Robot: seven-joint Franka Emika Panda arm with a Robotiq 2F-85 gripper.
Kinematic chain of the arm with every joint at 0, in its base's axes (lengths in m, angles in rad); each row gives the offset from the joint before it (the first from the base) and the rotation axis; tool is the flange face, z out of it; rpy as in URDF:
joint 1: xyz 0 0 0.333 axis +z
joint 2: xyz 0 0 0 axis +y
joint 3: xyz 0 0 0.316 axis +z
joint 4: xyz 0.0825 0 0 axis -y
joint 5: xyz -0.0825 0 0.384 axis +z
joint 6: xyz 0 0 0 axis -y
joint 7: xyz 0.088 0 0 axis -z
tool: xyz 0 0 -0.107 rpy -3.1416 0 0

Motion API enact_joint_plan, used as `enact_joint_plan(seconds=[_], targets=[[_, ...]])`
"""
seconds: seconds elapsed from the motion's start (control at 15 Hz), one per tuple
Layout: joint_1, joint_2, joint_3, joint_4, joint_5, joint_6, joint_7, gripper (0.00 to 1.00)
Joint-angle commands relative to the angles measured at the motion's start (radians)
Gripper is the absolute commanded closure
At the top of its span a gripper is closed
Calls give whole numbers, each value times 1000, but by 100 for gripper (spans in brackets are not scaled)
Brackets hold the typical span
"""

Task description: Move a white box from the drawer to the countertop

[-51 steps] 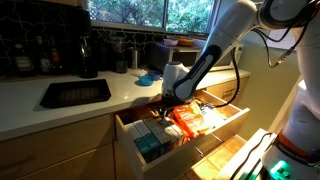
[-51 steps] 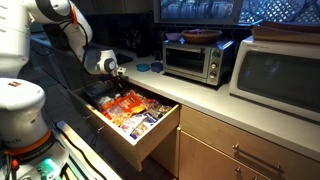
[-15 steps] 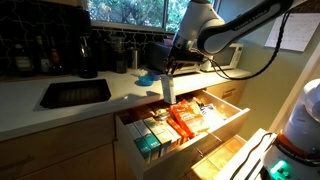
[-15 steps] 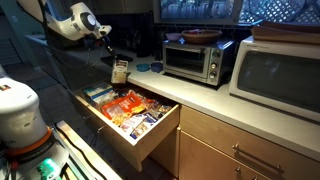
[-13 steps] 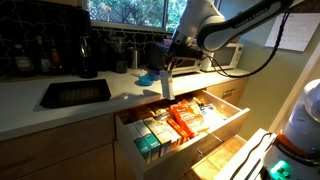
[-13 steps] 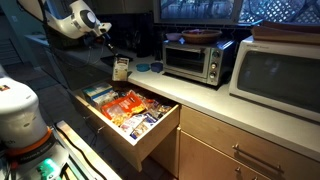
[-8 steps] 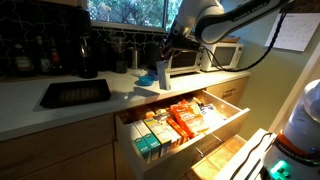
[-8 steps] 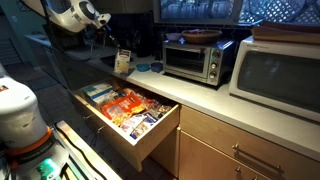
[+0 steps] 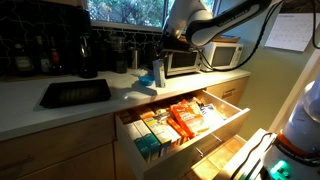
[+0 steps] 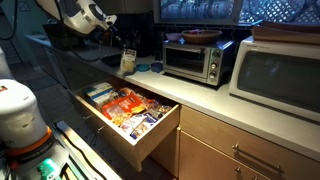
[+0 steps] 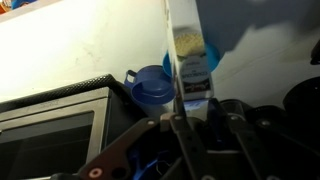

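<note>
The pincer [image 9: 160, 60] was closed on the white box [image 9: 159, 74]. It held the box by its top end, and the box hung straight down under it. In the wrist view the two fingers [image 11: 178, 130] pressed the sides of the white box [image 11: 186, 50], one on each side, and the pincer [image 11: 197, 112] was shut tight on it.

The box was out of the drawer [image 9: 222, 128]. It was over the countertop [image 9: 30, 112], near the front edge. I could not tell if the bottom of the box touched the countertop or was just above it.

The drawer was open, below the pincer and a bit in front of it. Inside it lay orange packets [image 9: 186, 120] and teal boxes [image 9: 150, 142], packed close together. In an exterior view the drawer [image 10: 160, 135] stuck far out from the cabinet, well under the pincer [image 10: 124, 47] and the white box [image 10: 127, 62].

A small blue cup [image 11: 152, 88] stood on the countertop just beside the box. A toaster oven [image 10: 195, 60] stood behind it, near the pincer, and a microwave [image 10: 280, 80] stood farther off on the same side. The dark tray lay on the countertop on the other side of the pincer, well apart from the box.
</note>
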Motion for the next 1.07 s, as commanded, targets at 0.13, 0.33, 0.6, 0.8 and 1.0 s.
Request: enact_joint_plan(seconds=[0.13,0.33,0.6,0.8,1.0], targets=[[42,140,-65,102,-169,46,151,93],[61,178,-93,135,-214,56,189,93],[75,194,-108,139,-203,33,161,93],[76,182,-104,119,-154,7,122,93],[80,163,-93,102,-109,-45,72,93]])
